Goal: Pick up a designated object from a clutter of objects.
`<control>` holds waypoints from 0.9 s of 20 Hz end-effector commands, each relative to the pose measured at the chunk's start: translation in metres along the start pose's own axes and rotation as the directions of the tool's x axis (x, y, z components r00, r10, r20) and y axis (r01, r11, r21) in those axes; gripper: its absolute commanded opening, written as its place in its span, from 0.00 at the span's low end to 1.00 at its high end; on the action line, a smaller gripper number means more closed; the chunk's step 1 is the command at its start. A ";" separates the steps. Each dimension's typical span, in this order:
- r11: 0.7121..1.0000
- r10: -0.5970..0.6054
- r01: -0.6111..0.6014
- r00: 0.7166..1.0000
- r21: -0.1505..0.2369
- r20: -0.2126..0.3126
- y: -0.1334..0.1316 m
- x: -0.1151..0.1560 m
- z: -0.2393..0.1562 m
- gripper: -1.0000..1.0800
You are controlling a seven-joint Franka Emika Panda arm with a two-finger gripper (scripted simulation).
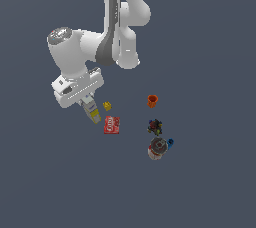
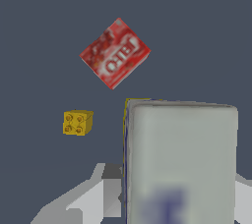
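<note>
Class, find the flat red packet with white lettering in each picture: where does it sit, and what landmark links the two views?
Exterior view: the red packet lies just left of centre, below the tiny yellow block.
Wrist view: the red packet shows tilted, beyond the carton.
Shared landmark: the yellow block.

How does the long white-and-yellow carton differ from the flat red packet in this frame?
The carton is long, white-grey above and yellow below; the red packet is short, flat, with white lettering. The carton sits between the gripper's fingers; the packet lies free, apart from it. Both are boxy packages.
</note>
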State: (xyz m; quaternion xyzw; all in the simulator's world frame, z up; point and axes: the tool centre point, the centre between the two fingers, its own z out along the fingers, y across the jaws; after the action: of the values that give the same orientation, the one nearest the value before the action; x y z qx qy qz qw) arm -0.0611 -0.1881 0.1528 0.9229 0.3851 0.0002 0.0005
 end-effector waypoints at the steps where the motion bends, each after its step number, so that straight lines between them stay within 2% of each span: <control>1: 1.000 0.000 0.000 1.000 0.001 0.001 0.000 0.000 0.001 0.00; 9: 1.000 0.000 0.000 1.000 0.000 0.000 -0.009 0.005 -0.008 0.00; 18: 1.000 0.000 0.000 1.000 -0.001 0.002 -0.046 0.028 -0.045 0.00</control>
State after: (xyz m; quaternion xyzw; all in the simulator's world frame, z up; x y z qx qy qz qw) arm -0.0720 -0.1446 0.1893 0.9230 0.3849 -0.0006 0.0009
